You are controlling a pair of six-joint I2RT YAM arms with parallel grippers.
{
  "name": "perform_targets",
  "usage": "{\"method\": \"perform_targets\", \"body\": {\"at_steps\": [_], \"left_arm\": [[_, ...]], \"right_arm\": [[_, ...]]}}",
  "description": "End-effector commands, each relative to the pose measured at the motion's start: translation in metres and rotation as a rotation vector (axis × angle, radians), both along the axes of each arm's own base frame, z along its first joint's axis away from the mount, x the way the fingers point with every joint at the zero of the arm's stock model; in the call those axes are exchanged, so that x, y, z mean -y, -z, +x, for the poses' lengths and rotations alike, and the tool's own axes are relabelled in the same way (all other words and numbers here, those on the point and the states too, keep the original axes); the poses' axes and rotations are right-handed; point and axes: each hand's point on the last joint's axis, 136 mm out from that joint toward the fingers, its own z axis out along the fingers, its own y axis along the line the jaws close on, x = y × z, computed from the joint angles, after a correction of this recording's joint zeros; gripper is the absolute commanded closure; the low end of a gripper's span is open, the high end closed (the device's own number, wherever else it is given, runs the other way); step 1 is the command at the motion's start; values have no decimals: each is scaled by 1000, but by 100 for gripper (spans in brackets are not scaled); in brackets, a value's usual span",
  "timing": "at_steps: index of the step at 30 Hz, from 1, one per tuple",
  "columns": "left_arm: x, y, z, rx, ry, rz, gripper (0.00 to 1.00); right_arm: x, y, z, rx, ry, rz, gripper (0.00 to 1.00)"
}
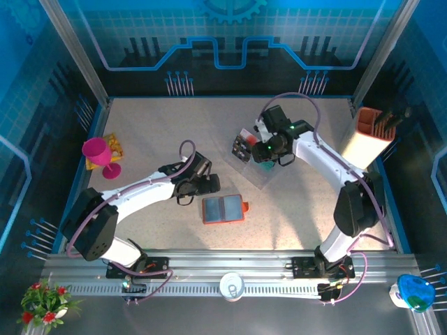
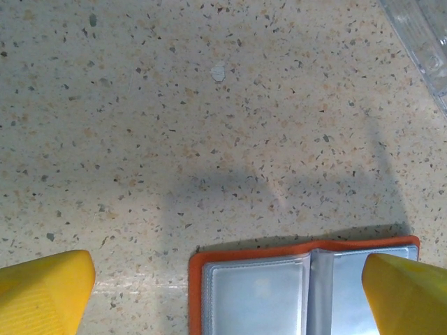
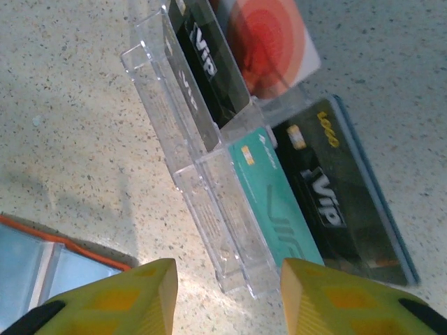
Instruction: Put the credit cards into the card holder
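The card holder [image 1: 223,209] lies open near the table's middle, orange with clear grey sleeves; its far left corner [image 2: 279,283] sits between my left gripper's yellow fingers [image 2: 43,293]. My left gripper [image 2: 223,296] is wide open just above it, touching nothing. The credit cards stand in a clear plastic tray [image 3: 209,209]: a teal card [image 3: 272,202], a black VIP card [image 3: 328,195], another black card [image 3: 209,63] and a white card with a red blob [image 3: 269,42]. My right gripper [image 3: 227,300] hovers open over the tray's near end, holding nothing.
A pink goblet [image 1: 100,155] stands at the far left with a yellow item behind it. An orange-topped box [image 1: 370,136] stands at the right edge. A can [image 1: 231,285] sits on the near rail. Bare speckled table surrounds the card holder.
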Motion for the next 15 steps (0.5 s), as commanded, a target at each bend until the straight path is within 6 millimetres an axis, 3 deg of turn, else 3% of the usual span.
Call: {"method": "perform_targets", "body": {"at_steps": [1, 15], "left_arm": [[10, -5, 7, 5, 6, -35, 1], [-1, 6, -2, -16, 6, -30, 1]], "right_arm": [[-17, 1, 7, 6, -57, -27, 58], [-59, 33, 53, -3, -138, -149, 65]]}}
